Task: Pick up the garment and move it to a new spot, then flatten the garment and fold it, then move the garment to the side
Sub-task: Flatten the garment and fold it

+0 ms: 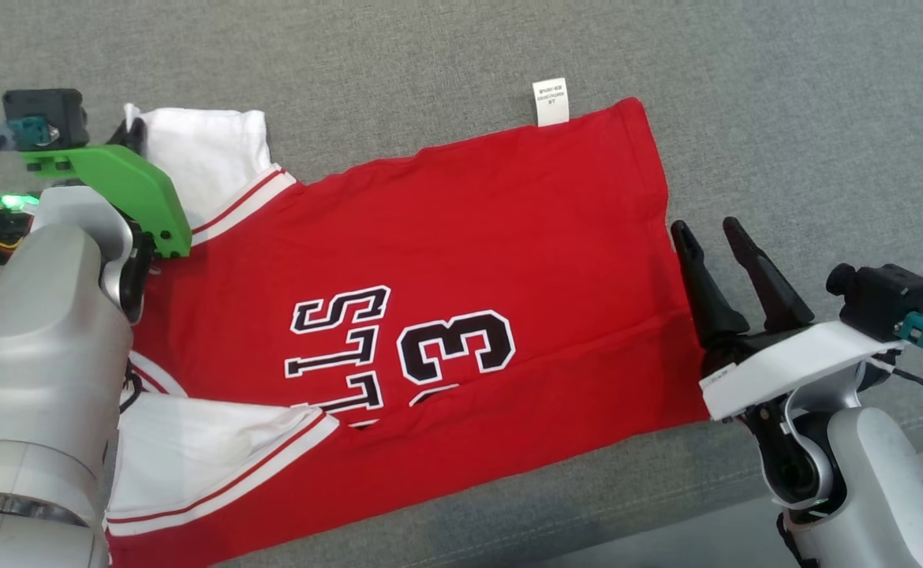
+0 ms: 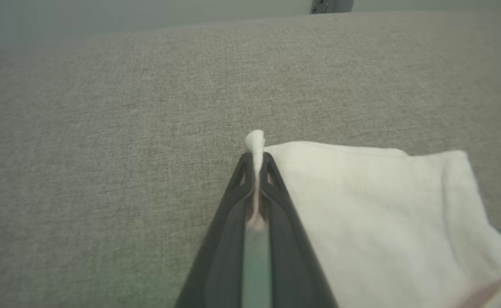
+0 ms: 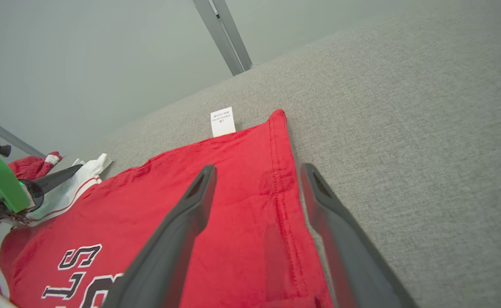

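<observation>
red jersey with white sleeves and black lettering (image 1: 461, 237), flat on grey woven upholstery (image 1: 785, 118). held only by a sliver of white sleeve corner (image 2: 362, 205) in closed left pincer (image 2: 257, 160); may slip free on lifting. open right pincer (image 1: 706, 229) astride the hem, gripping nothing; may leave that end dragging, bunching.

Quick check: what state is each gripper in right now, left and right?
Left gripper: closed, pinching the white sleeve of the garment.
Right gripper: open, holding nothing, jaws poised at the red hem.
</observation>
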Available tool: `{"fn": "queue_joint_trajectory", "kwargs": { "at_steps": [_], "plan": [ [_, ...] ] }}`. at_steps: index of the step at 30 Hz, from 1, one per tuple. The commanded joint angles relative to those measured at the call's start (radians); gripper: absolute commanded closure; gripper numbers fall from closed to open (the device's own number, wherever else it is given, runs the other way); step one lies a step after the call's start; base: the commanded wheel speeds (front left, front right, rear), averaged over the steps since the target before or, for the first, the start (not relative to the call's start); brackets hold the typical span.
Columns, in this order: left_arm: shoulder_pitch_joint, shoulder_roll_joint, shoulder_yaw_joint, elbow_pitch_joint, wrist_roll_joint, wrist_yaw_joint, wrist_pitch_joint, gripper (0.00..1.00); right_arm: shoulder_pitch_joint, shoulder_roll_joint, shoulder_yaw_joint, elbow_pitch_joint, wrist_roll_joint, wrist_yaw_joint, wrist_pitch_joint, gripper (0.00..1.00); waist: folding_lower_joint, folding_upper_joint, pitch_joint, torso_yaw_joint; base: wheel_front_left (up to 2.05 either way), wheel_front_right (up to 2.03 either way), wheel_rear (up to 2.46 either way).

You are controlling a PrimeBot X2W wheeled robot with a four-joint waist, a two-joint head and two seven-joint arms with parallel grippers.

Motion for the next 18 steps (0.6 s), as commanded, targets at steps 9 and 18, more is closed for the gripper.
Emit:
{"fn": "queue_joint_trajectory", "kwargs": {
  "at_steps": [9,18],
  "plan": [
    [0.096,-0.041,-0.009,-0.048,-0.053,-0.039,-0.126,1.00,-0.100,-0.073,-0.048,0.122,-0.035,0.000,0.073,0.00,-0.0001,0.0120,-0.126,0.092,0.00,0.00,0.00],
    [0.179,-0.039,-0.050,-0.172,-0.097,-0.042,-0.168,1.00,-0.301,-0.183,0.017,0.342,-0.080,0.000,0.196,0.00,-0.0001,0.0120,-0.155,0.171,0.00,0.00,0.00]
  ]
}}
